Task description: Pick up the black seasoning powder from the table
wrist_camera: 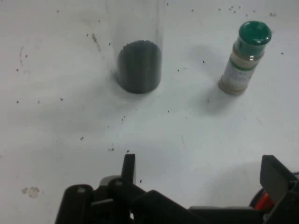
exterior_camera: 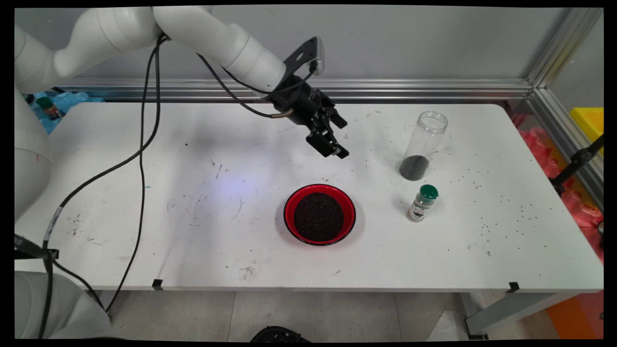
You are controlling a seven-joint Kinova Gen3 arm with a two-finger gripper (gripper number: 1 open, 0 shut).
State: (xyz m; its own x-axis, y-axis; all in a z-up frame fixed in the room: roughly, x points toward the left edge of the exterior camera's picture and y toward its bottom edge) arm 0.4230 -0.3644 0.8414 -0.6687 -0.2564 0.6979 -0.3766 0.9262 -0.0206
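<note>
My black two-finger gripper (exterior_camera: 334, 144) hangs in the air above the white table (exterior_camera: 144, 217), tilted down to the right, fingers spread wide apart with nothing between them. Below and just in front of it sits the round red bowl (exterior_camera: 319, 214), full of dark grains. Out ahead, the tall clear plastic jar (wrist_camera: 138, 60) stands upright, lid off, a dark layer at its bottom. Just beside that, apart from it, stands the small green-capped spice bottle (wrist_camera: 243, 58). Dark specks dot the tabletop around both.
</note>
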